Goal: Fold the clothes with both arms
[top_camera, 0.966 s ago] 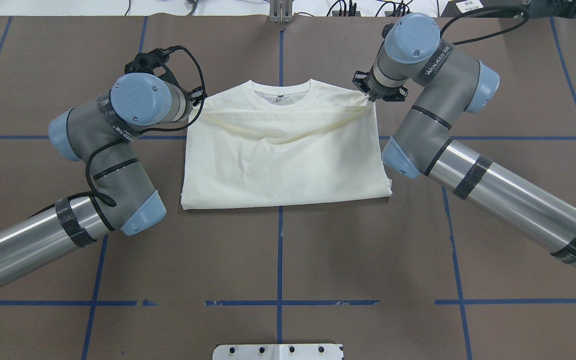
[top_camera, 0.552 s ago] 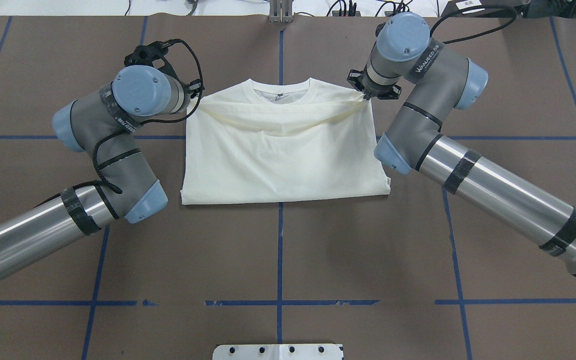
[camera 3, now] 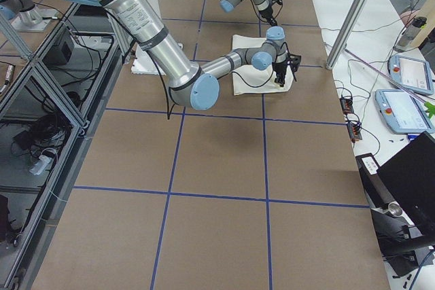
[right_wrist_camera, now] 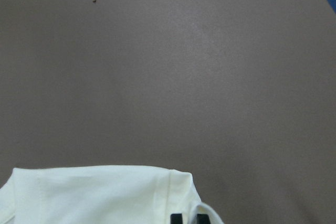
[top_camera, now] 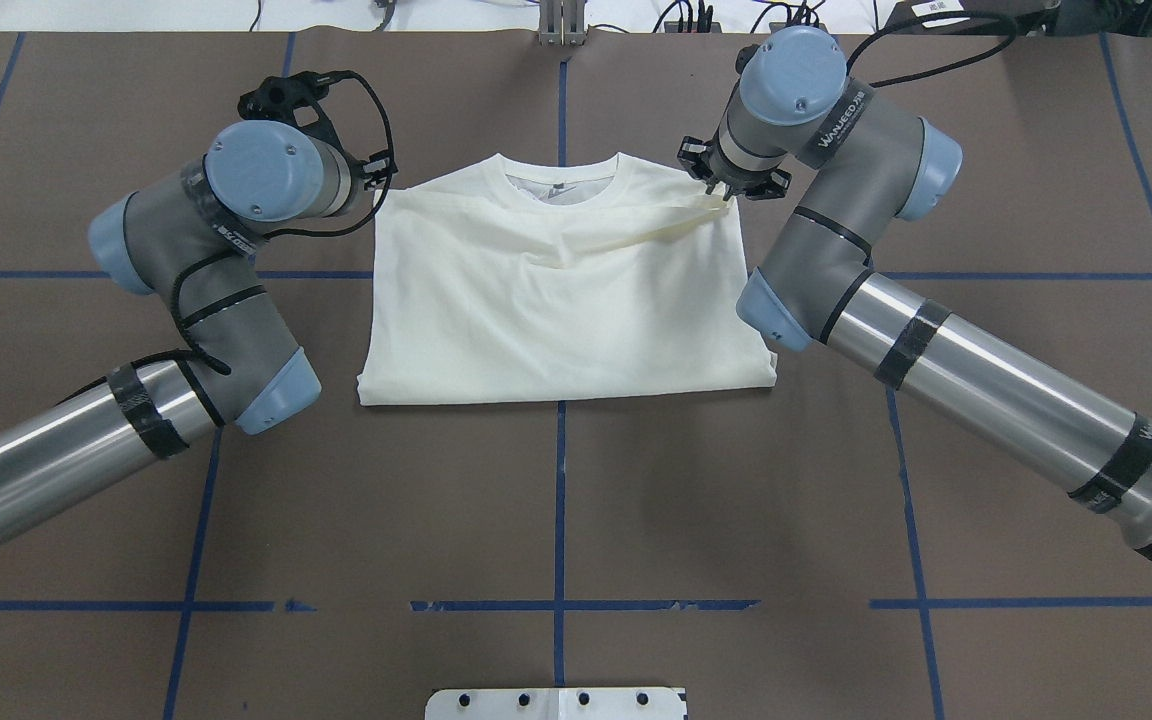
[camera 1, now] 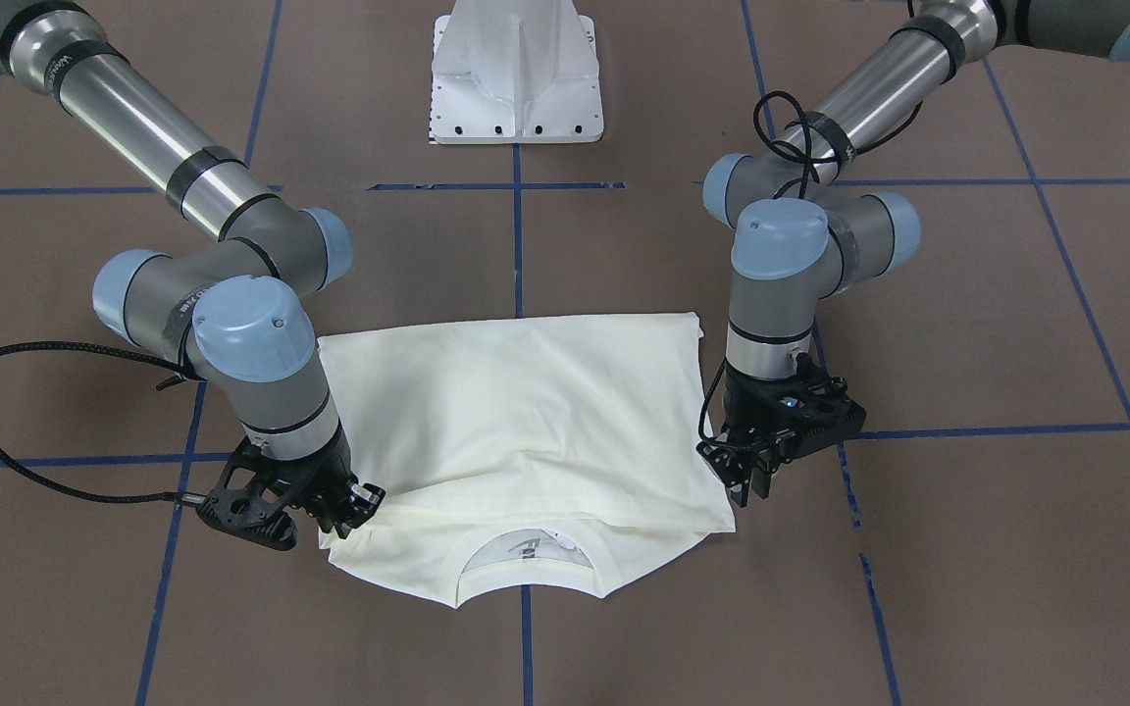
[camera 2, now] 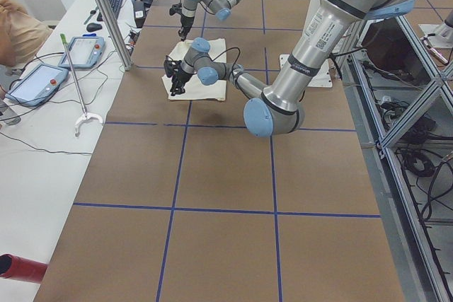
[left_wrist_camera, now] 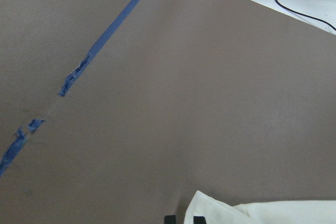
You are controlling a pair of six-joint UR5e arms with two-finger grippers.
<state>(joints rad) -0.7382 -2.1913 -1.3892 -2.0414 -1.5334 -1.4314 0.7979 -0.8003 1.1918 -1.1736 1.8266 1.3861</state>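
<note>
"Right gripper (top_camera: 726, 203)?"
"Opening at a raised fold of the T-shirt (top_camera: 556, 320) – the rest lies flat beside it."
"Left gripper (camera 1: 754, 485)?"
"At the opposite shoulder's edge – can't tell its grip."

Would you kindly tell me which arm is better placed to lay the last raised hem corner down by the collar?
Right. The right gripper is opening at the raised hem corner of the T-shirt beside the collar; by the left gripper the hem lies flat already.
</note>
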